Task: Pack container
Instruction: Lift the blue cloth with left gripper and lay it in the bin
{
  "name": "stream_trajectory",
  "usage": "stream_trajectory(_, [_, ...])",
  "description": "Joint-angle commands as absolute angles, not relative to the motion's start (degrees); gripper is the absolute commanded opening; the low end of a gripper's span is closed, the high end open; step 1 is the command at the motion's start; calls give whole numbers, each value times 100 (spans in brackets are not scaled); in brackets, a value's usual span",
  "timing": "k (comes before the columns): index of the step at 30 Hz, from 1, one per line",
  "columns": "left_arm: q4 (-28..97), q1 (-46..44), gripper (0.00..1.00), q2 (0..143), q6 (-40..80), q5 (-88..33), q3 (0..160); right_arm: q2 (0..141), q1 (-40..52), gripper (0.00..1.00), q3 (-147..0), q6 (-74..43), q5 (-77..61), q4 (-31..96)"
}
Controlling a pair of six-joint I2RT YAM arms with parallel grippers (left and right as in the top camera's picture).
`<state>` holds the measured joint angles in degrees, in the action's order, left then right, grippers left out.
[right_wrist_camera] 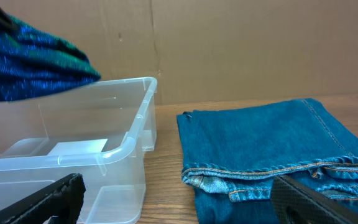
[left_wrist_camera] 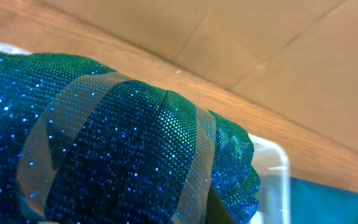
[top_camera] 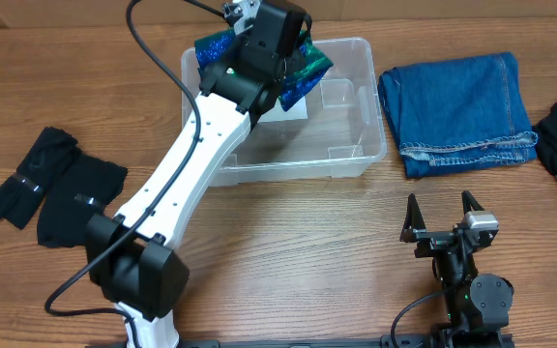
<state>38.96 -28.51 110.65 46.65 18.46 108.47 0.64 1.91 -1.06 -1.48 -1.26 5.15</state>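
one glittery cloth (top_camera: 313, 68), gripped by the left tool (top_camera: 293, 60) above the container (top_camera: 303, 166), could drape over its rim if dropped off-centre; right tool (top_camera: 440, 199) open.

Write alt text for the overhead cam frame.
The left arm reaches across the table and holds a sparkly blue-green cloth over the clear plastic bin. Folded jeans lie right of the bin, with black clothes at the far left and far right. The right gripper sits open near the table's near edge.
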Motion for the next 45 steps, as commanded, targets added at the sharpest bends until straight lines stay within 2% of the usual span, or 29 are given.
stream_trajectory(1, [3918,-2849,4,11203,4753,2257,11008,30,180,100,-47,-126,-117,482])
stream_trajectory(16, [3660,-2805,5,12392,4525,2307,11000,30,180,100,-47,-126,-117,482])
stream_trajectory(17, [3653,-2803,13,12409,4525,2287,11000,30,180,100,-47,-126,-117,482])
stream_trajectory(20, [3658,-2805,59,12420,4523,2276,11000,30,180,100,-47,-126,-117,482])
stream_trajectory(21, [3658,-2803,68,12420,4521,2193,11000,30,180,100,-47,-126,-117,482])
stream_trajectory(22, [3658,-2801,72,12420,4521,2075,11000,30,180,100,-47,-126,-117,482])
stream_trajectory(30, [3763,-2803,72,12370,4519,526,11037,30,180,100,-47,-126,-117,482])
stream_trajectory(32, [3806,-2803,64,12263,4497,113,11048,30,180,100,-47,-126,-117,482])
stream_trajectory(37, [4058,-2814,56,11810,4163,-154,11050,30,180,100,-47,-126,-117,482])
stream_trajectory(45, [5398,-2814,58,11277,3103,-60,11048,30,180,100,-47,-126,-117,482])
